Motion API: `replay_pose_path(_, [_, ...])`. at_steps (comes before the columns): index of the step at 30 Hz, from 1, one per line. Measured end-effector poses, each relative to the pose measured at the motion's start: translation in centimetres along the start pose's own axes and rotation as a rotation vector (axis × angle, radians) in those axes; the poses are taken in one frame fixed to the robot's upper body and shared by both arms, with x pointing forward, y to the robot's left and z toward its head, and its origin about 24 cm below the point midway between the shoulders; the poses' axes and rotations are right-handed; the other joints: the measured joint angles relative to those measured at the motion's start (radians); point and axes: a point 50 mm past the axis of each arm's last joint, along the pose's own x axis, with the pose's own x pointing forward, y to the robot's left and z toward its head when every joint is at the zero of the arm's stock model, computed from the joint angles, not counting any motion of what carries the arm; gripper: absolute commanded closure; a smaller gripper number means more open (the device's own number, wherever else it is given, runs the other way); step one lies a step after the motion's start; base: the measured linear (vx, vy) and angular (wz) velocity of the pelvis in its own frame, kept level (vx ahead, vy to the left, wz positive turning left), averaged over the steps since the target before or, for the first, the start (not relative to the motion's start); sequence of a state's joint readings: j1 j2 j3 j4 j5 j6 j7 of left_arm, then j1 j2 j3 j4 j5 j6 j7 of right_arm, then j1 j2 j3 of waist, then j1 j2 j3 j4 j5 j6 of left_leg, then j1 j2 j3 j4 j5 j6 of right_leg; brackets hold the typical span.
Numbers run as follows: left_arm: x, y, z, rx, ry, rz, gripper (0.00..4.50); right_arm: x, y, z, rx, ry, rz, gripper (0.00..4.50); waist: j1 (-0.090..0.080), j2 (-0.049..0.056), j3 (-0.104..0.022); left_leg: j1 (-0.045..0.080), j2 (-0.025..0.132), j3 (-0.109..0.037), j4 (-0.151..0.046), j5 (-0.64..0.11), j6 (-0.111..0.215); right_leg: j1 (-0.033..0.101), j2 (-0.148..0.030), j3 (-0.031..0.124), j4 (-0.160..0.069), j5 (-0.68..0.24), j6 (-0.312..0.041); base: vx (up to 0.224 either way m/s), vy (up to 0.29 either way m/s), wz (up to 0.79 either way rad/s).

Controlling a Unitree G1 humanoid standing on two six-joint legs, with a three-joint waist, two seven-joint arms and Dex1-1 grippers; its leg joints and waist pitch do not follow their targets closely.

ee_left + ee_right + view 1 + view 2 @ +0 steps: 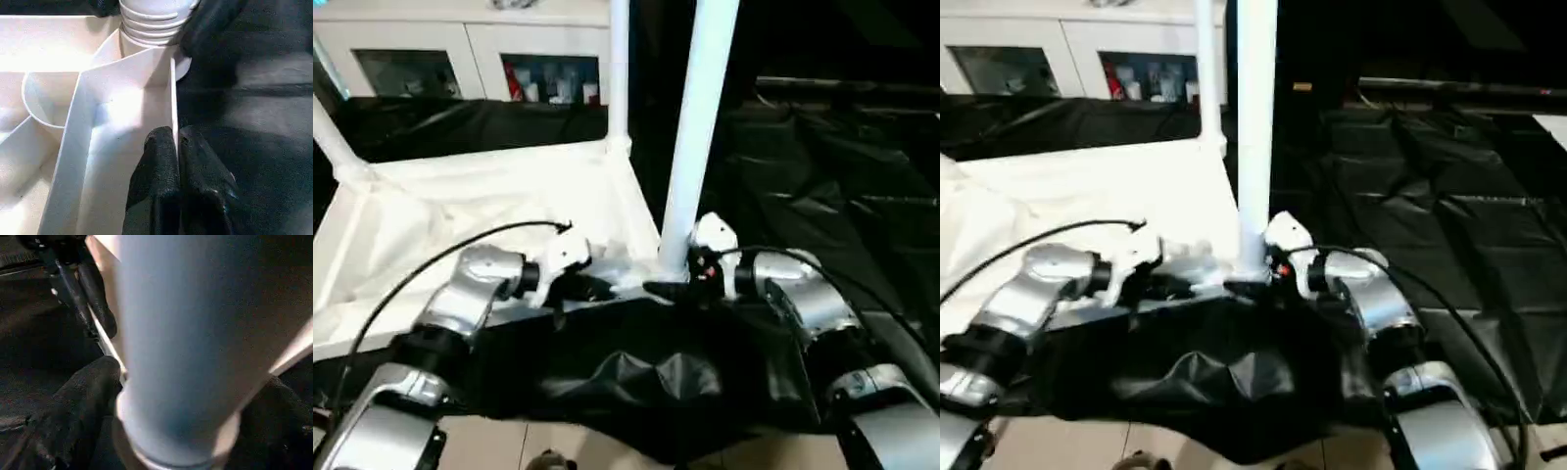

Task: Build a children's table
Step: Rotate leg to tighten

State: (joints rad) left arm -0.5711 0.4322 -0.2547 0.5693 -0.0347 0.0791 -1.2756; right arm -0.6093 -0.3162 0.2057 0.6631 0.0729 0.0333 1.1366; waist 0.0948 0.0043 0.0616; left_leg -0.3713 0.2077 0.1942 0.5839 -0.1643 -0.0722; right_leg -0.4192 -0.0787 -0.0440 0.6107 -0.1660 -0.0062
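One leg [697, 127] sat in its corner socket, R gripper [176, 431] fingers apart around its base, L gripper [177, 161] clamped on tabletop rim [173, 98]; risk: leg tilts if not fully seated.

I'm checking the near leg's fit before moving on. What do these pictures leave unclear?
- Near leg: its top is cut off by the head views' upper edge.
- Its seat in the corner socket: the right pincer covers it in the head view.
- Cabinet contents: too blurred behind the glass.
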Motion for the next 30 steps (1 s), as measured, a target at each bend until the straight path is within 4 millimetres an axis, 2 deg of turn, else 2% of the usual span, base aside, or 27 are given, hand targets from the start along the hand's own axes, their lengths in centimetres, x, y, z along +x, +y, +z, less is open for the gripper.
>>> replay_pose_path(4, [-0.2,-0.3,-0.2,0.0,0.002,-0.027,4.5,-0.1,0.4,-0.3,0.009,0.008,0.042,1.35,0.002,0.0,0.0,0.0,0.0,0.0,0.001,0.0,0.0,0.0,0.0,0.0,0.0,0.0,0.0,0.0,0.0,0.0])
replay_pose_path(11, [0.0,-0.3,-0.2,0.006,-0.003,-0.024,4.5,0.1,0.7,-0.4,0.034,0.0,0.04,1.69,0.003,0.0,0.0,0.0,0.0,0.0,0.001,0.0,0.0,0.0,0.0,0.0,0.0,0.0,0.0,0.0,0.0,0.0])
replay_pose_path(16, [1.1,0.7,0.3,-0.032,-0.008,0.096,4.5,1.4,0.0,-0.6,0.12,-0.041,-0.177,1.74,-0.005,0.0,0.0,0.002,0.0,0.0,0.002,0.0,-0.001,0.001,0.0,0.001,0.002,0.001,0.0,0.0,0.0,0.0])
replay_pose_path(19, [2.0,1.6,0.8,-0.068,-0.009,0.197,4.5,3.0,-0.9,-0.4,0.215,-0.088,-0.406,1.74,-0.015,-0.001,0.0,0.003,-0.001,0.0,0.002,0.001,-0.002,0.0,0.0,0.002,0.002,0.001,0.001,0.0,0.0,0.0])
replay_pose_path(24, [4.2,2.6,2.2,-0.11,-0.01,0.327,4.5,4.7,-1.9,0.1,0.324,-0.113,-0.717,1.75,-0.011,-0.001,0.0,0.002,0.0,-0.001,0.001,0.001,-0.002,0.0,0.0,0.001,0.001,0.002,0.0,0.0,0.0,0.0])
replay_pose_path(26, [4.6,2.6,2.4,-0.109,-0.01,0.345,4.5,5.0,-2.0,0.3,0.332,-0.113,-0.768,1.75,-0.008,-0.001,0.0,0.002,-0.001,0.0,0.0,0.001,-0.001,0.0,0.0,0.001,0.0,0.002,-0.001,0.0,0.0,0.0])
replay_pose_path(27, [4.6,2.7,2.5,-0.107,-0.008,0.354,4.5,5.2,-2.0,0.4,0.351,-0.121,-0.787,1.19,-0.008,-0.002,0.0,0.002,-0.001,0.0,-0.001,0.001,-0.001,0.0,0.0,0.001,-0.001,0.002,0.0,0.0,0.0,0.0])
replay_pose_path(30, [4.8,2.7,2.6,-0.104,-0.009,0.362,4.5,5.4,-2.0,0.5,0.362,-0.137,-0.795,0.98,-0.007,-0.002,0.0,0.002,-0.001,0.0,-0.003,0.001,-0.001,0.0,0.0,0.0,-0.001,0.001,0.0,0.0,0.0,0.0])
